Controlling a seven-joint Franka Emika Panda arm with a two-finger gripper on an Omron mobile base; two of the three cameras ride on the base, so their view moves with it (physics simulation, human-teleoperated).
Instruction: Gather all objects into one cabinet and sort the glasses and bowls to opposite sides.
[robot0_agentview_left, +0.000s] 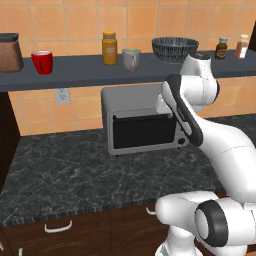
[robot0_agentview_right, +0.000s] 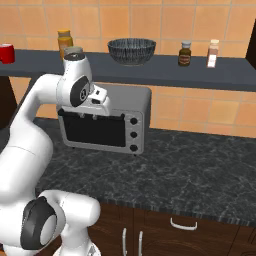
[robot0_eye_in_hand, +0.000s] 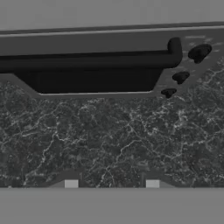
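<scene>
Along a dark wall shelf (robot0_agentview_left: 75, 70) stand a brown canister (robot0_agentview_left: 10, 52), a red mug (robot0_agentview_left: 42, 62), a yellow jar (robot0_agentview_left: 110, 48), a pale speckled mug (robot0_agentview_left: 131, 59), a dark patterned bowl (robot0_agentview_left: 175, 48) and two spice bottles (robot0_agentview_left: 221, 48) (robot0_agentview_left: 242, 46). From the right side the bowl (robot0_agentview_right: 131, 51) sits mid-shelf, with the red mug (robot0_agentview_right: 6, 53) at the far left. My gripper (robot0_eye_in_hand: 111, 183) points down at the black counter in front of the toaster oven. It is open with nothing between its fingertips (robot0_eye_in_hand: 71, 183). The cabinet is below the counter.
A grey toaster oven (robot0_agentview_left: 142, 125) stands on the speckled black counter (robot0_agentview_left: 60, 170) under the shelf, close behind my hand (robot0_agentview_right: 98, 95). Low base cabinets with short silver handles (robot0_agentview_left: 57, 227) run below. A dark brown panel (robot0_agentview_left: 6, 135) borders the counter's left end.
</scene>
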